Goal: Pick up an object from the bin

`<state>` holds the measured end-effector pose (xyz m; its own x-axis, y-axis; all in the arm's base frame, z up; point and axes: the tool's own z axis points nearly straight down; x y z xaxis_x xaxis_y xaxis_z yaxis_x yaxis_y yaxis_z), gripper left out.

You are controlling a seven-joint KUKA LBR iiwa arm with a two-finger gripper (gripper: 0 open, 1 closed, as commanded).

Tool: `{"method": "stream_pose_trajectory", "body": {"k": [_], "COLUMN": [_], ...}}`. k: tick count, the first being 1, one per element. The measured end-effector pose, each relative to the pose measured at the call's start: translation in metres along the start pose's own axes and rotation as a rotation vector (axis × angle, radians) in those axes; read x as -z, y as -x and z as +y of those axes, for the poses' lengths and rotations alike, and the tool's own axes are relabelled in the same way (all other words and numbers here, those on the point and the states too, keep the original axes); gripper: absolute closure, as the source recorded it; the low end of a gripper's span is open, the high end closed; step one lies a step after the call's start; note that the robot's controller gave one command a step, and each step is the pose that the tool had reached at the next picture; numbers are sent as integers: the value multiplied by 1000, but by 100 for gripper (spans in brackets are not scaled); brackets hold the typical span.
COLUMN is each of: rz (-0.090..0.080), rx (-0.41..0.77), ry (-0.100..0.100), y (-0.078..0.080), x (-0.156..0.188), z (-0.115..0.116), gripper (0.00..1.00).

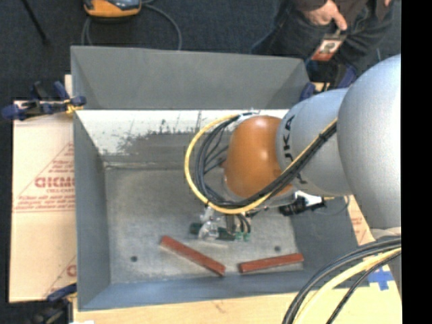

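The KUKA arm's broad grey link, nearest the lens, sweeps in from the right over a grey metal bin. Its orange wrist cover is ringed by a loop of yellow and black cables. Below the cover, the gripper sits low over the bin floor, toward the front middle. Whether it is open or closed cannot be told from this angle, and nothing can be seen held in it.

2 flat reddish-brown bars lie on the floor close to the front wall. The left bar runs on a slant, its right end nearer the front wall, and passes just in front of the gripper. Whether the 2 touch cannot be told. The right bar lies almost level, its right end slightly farther from the front wall. A small gap separates it from the left bar, and it rests a little to the right of the gripper, apart from it.
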<state>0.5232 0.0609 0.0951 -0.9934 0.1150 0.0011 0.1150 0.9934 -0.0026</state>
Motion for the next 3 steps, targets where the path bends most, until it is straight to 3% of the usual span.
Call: {"method": "stream_pose_trajectory", "body": {"k": [3], "rz": [-8], "rx": [1], "ry": [4], "y": [2], "x": [37], "z": [0], "gripper": [100]}}
